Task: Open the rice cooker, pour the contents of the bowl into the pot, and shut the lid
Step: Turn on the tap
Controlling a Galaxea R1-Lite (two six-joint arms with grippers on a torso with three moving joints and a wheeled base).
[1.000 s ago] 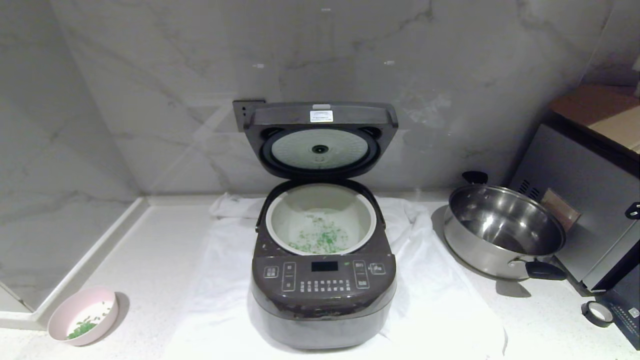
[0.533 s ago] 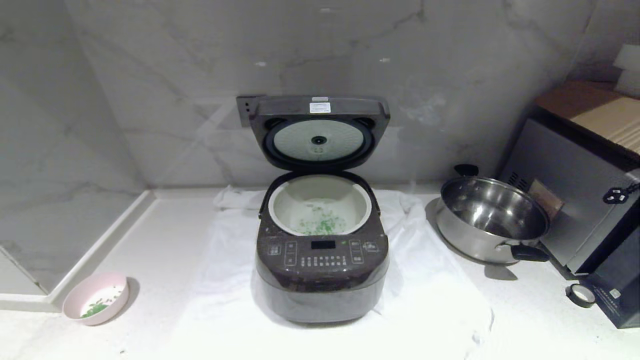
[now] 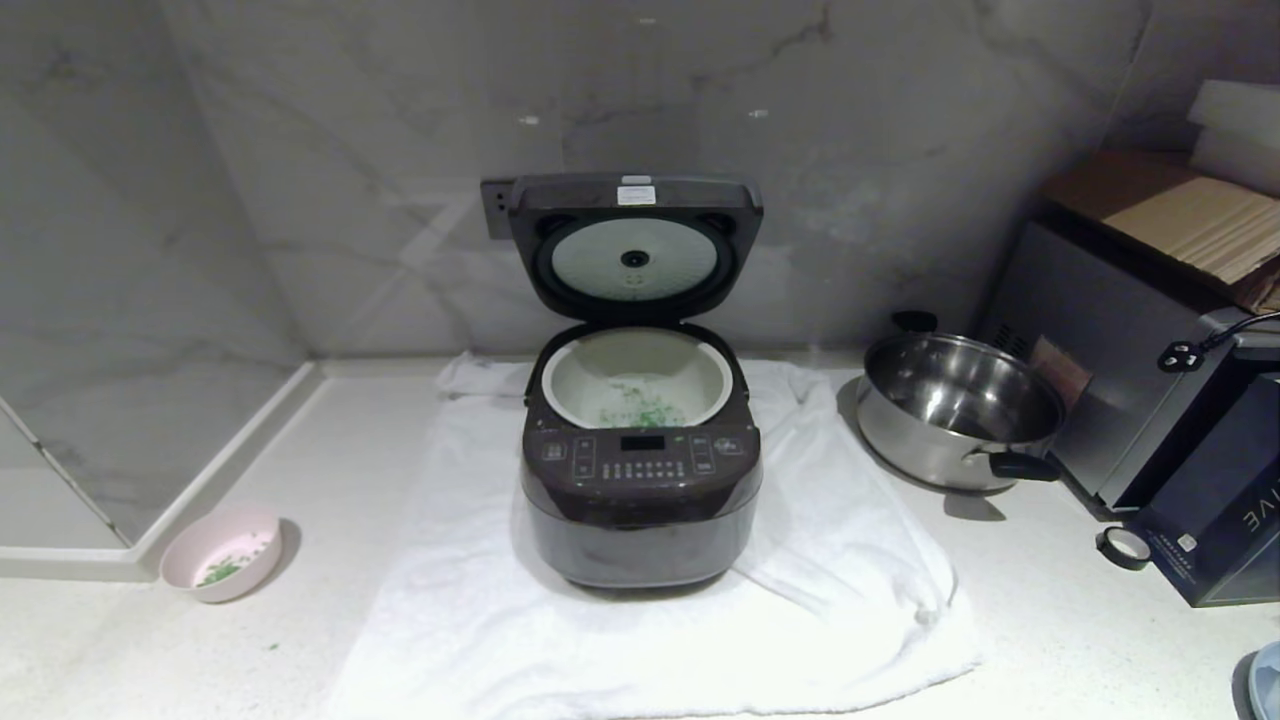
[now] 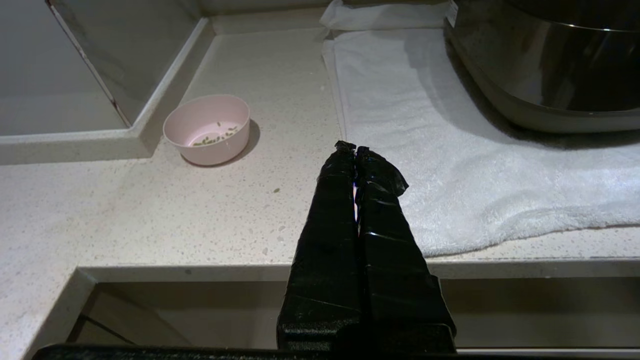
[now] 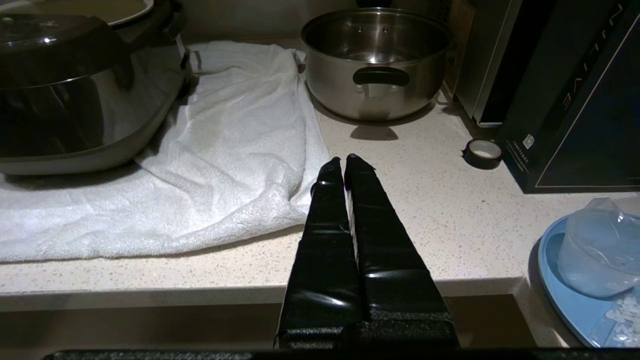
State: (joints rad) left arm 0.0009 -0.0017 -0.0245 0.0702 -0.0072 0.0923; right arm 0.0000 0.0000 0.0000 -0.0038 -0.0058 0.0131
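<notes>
The pale speckled surface point(image 3: 1040, 610) runs along a grey marble wall, and on it lies a white towel point(image 3: 660, 640) spread flat under the rice cooker point(image 3: 640, 520). The cooker stands in the middle of the towel, front panel facing the camera. Its lid point(image 3: 635, 250) is up on the hinge at the back, silver underside showing. Inside, the white pot point(image 3: 637, 375) sits open, with green bits point(image 3: 645, 412) scattered across its bottom.

To the right of the towel stands a shiny steel pan point(image 3: 955, 410) with black handles, beside a grey appliance point(image 3: 1130, 360) and a dark box point(image 3: 1215, 530) — a small roll of tape point(image 3: 1123, 546) lies just in front of the box. A blue plate with a clear plastic container point(image 5: 595, 255) sits at the near right corner.

Well to the left of the cooker, off the towel and close to the raised ledge, the pink bowl point(image 3: 222, 552) stands upright with a few green bits point(image 3: 220, 570) left inside.

The left gripper point(image 4: 355, 149) hangs above the near edge of the surface, between bowl and towel, jaws pressed together and empty. The right gripper point(image 5: 344, 161) hovers near the towel's right edge, in front of the pan, jaws likewise closed on nothing.
</notes>
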